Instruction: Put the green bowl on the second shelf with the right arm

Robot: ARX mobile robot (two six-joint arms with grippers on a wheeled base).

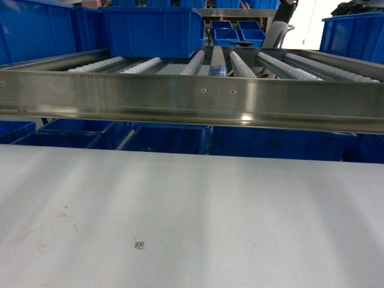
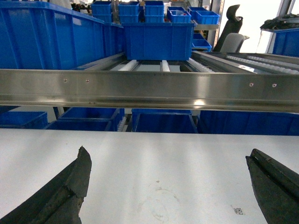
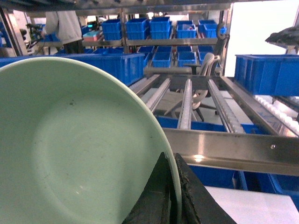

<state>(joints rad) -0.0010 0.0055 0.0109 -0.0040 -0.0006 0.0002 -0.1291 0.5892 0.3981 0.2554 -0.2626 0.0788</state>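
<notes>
The green bowl (image 3: 70, 149) fills the left of the right wrist view, its pale mint inside facing the camera. My right gripper (image 3: 174, 161) is shut on its thin rim, one black finger inside the wall and one outside. Beyond the bowl runs a steel-fronted roller shelf (image 3: 233, 147). Neither the bowl nor the right gripper shows in the head view. My left gripper (image 2: 168, 163) hangs open low over the white table (image 2: 154, 154), its two dark fingers (image 2: 74, 179) far apart with nothing between them.
A steel rail (image 1: 192, 99) fronts a roller shelf carrying a blue crate (image 1: 153, 30). More blue crates (image 1: 168, 139) sit on the level below, behind the white table (image 1: 192, 210). A person (image 3: 63, 25) stands far back at the left.
</notes>
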